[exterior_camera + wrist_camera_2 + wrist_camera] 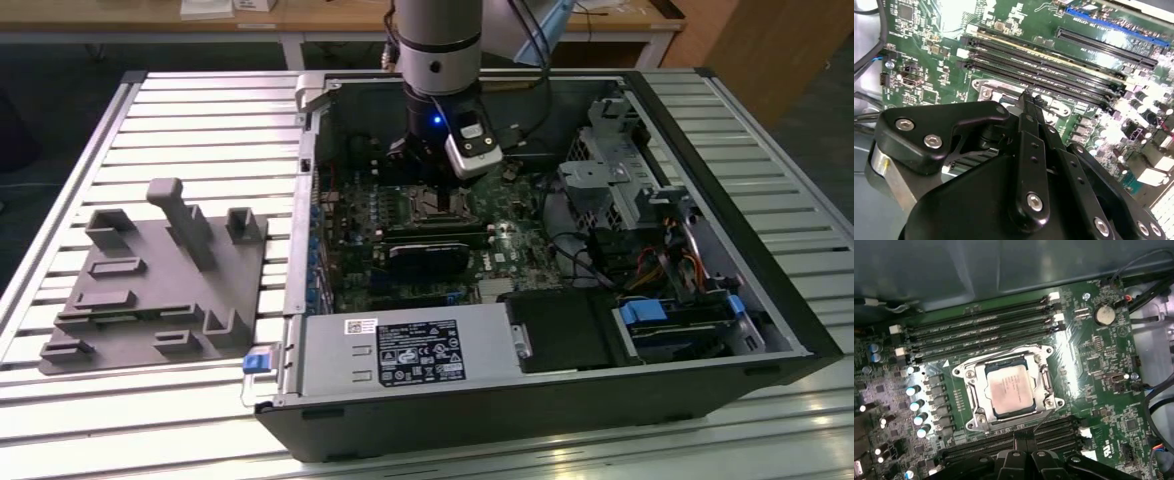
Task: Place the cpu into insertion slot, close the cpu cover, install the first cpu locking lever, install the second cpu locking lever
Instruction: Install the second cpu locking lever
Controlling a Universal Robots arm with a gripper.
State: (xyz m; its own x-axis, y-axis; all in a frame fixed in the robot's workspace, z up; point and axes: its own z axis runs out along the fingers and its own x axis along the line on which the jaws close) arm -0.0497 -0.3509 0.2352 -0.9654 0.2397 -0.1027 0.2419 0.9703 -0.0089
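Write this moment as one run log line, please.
cpu: seated in socket | cpu cover: closed over it | gripper: beside socket edge, holding nothing visible | levers: state unclear

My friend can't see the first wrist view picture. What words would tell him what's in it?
A square silver cpu sits in its socket on a green motherboard, framed by the metal cpu cover. Long black memory slots run alongside it, and the black gripper pokes in at one edge.

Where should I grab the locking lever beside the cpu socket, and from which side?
Probably at the thin wire lever's free bent end, near the socket corner closest to the gripper. Come from above: it lies low beside the cpu cover, with the cpu seated inside, so its sides offer little room.
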